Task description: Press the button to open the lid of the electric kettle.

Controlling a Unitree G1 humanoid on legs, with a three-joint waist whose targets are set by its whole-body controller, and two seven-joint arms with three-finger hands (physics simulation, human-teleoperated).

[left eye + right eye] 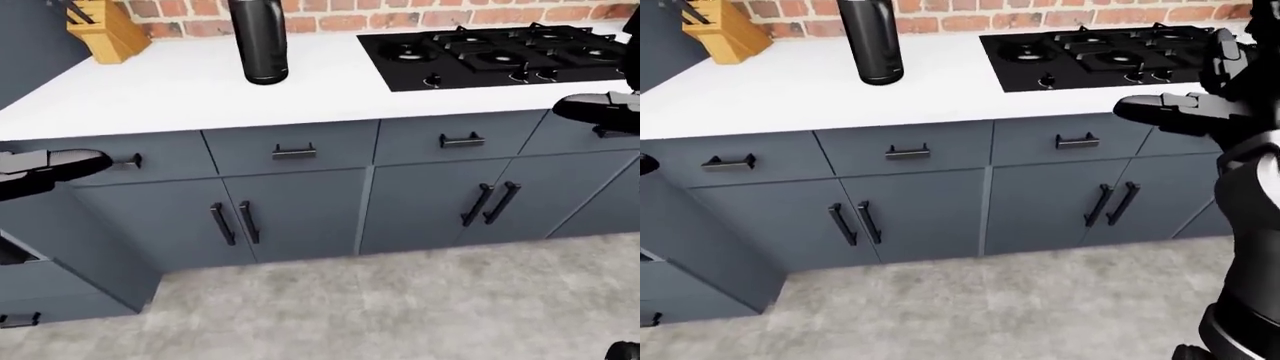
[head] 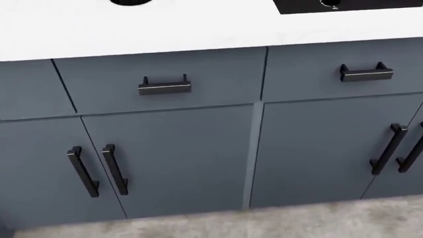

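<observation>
Both hands, left hand (image 1: 50, 166) & right hand (image 1: 1170, 111), are raised forward, fingers' state unclear; kettle (image 1: 258, 39) sits far up counter (image 1: 180, 90), so you'll need approach.

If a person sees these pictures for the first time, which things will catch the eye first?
The tall black electric kettle stands on the white counter, near the brick wall at the top of the left-eye view. Right of it lies the black gas stove, and a wooden knife block sits in the top left corner. Below run grey-blue cabinets with black handles.
</observation>
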